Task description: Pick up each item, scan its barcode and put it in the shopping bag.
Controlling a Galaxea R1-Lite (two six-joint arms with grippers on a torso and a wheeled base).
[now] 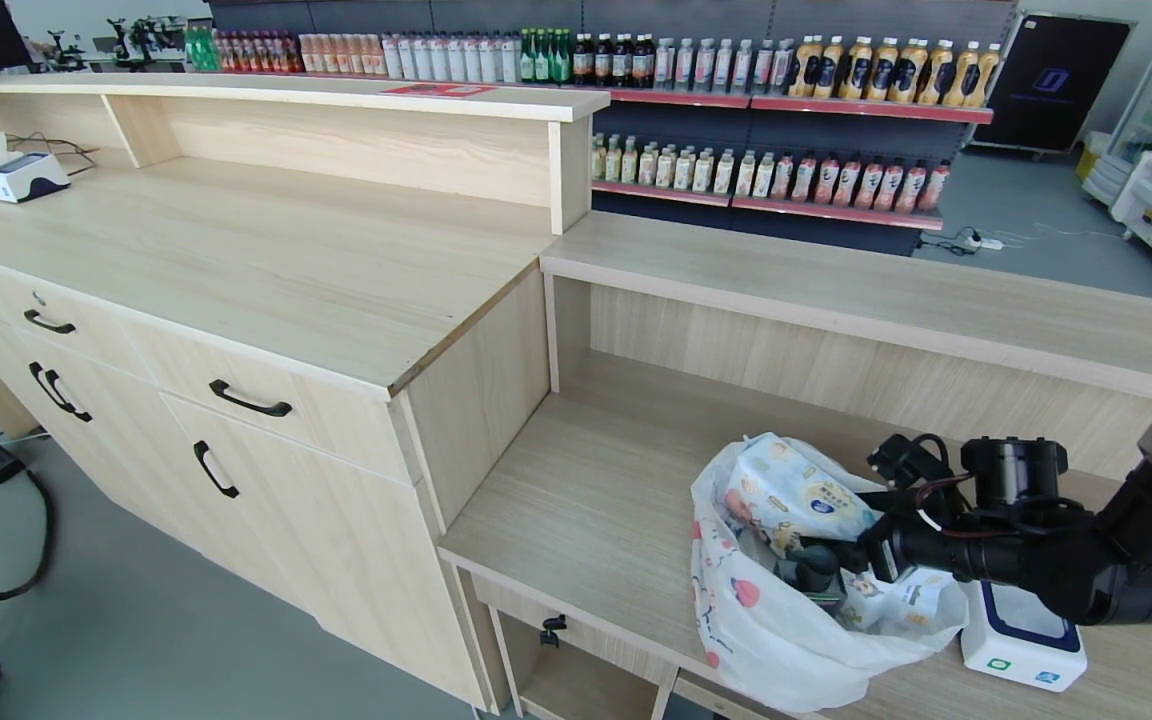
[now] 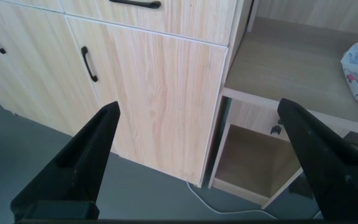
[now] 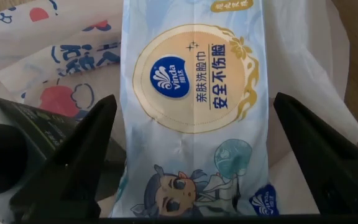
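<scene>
- Head view: the shopping bag [image 1: 786, 640] sits slumped on the low worktop [image 1: 596, 500], just beside a white scanner [image 1: 1021, 640]. The right gripper [image 1: 826, 565] is at the bag's open mouth, close to a pale tissue pack [image 1: 796, 495] that lies in the bag.
- Left wrist view: the left gripper [image 2: 199, 106] hangs in front of the cabinet doors [image 2: 160, 93], well apart from the bag. Its jaws are spread wide and hold nothing.
- Right wrist view: the tissue pack [image 3: 191, 143] lies lengthwise between the jaws of the right gripper [image 3: 194, 98]. The jaws are spread wider than the pack and do not appear to press on it. A dark item [image 3: 17, 124] lies beside the pack in the bag [image 3: 55, 37].
- Handling, as a judgement: the pack looks light, soft and squashy under glossy film, so it may slip or buckle. A gentle hold across its narrow width, near mid-length, seems best. The bag looks thin and floppy, so its mouth is unlikely to hold open unaided.
</scene>
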